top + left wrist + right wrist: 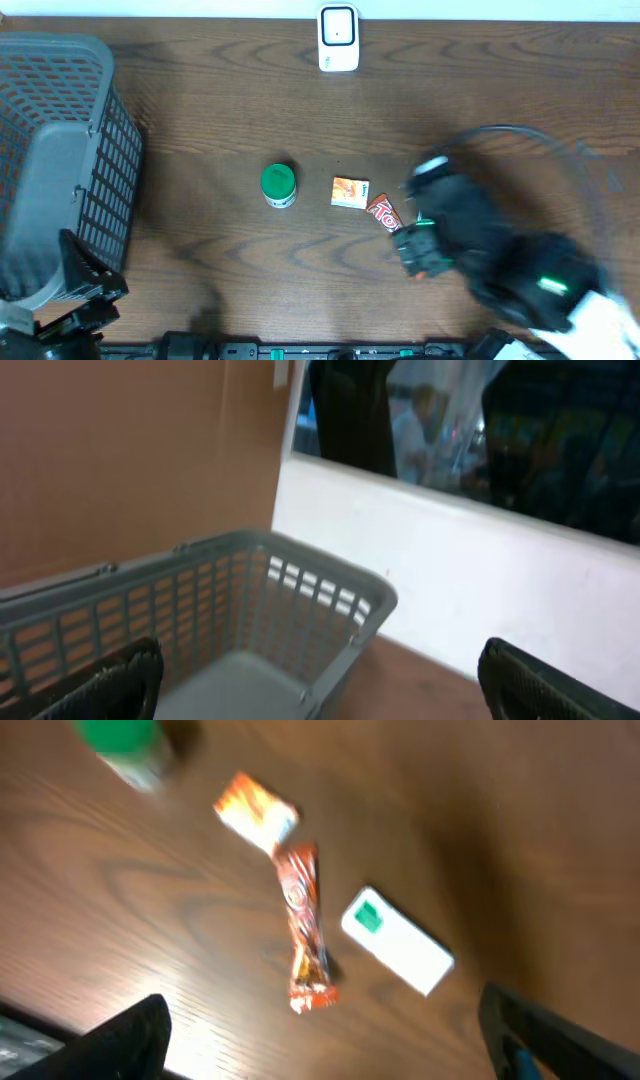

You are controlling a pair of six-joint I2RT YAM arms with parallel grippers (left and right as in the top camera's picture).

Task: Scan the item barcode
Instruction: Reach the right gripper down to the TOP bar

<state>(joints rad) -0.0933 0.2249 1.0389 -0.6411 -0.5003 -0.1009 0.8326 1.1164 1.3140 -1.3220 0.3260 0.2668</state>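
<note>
Overhead, the dark wood-grain table [200, 90] carries a short row of goods near its middle: a small round jar with a green lid [278, 184], a little orange cardboard box [349, 192] and a red-orange candy bar in crinkled foil [384, 212]. The box and the bar touch, or nearly touch, at a corner. They lie in the open, well apart from the grey plastic lattice basket [60, 150] at the left edge, seemingly so that a gripper can come straight down on each. The white, rounded barcode scanner [338, 38] stands at the far edge, well apart from the goods.

The right gripper [410, 245], blurred, hangs just beside the candy bar. Its wrist view shows the black fingers [130, 1040] spread wide and empty, with the bar lying on the table between and ahead of them. A flat white rectangular box with a green mark [397, 940] lies just beside the bar; from above the arm hides it.

I cannot tell which item is meant. The bar looks likeliest, since it lies centred under the jaws. Its glossy wrapper looks thin and slippery, with crimped ends, so a pinch across the middle seems safest.

The left gripper [85, 285] sits by the basket, its dark textured fingers [110, 685] likewise released and empty, apparently parked out of the way.
</note>
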